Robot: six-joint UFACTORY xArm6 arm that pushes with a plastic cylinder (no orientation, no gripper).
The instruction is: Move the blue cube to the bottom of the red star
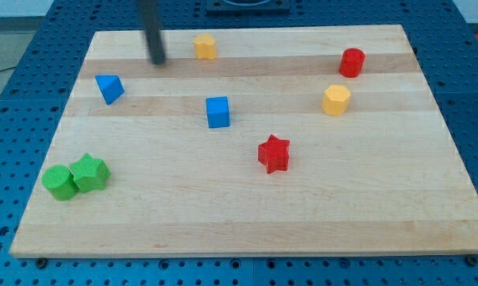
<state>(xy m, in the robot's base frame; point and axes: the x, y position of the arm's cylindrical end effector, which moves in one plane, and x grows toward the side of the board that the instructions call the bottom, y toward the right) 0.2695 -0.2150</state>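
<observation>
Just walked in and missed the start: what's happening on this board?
A robot arm's rod is pushing blocks on a wooden table. My tip sits near the view's top, up-left of the blue cube and not touching it. The cube lies up-left of the red star, so it is not yet below it.

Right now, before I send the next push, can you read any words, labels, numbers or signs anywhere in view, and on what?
None: no readable text anywhere in this view.
The wooden board is bare wood grain.
The blue cube, red star and the other blocks carry no markings.
My tip, near the view's top left, is plain dark.
The blue perforated table shows only holes.
</observation>
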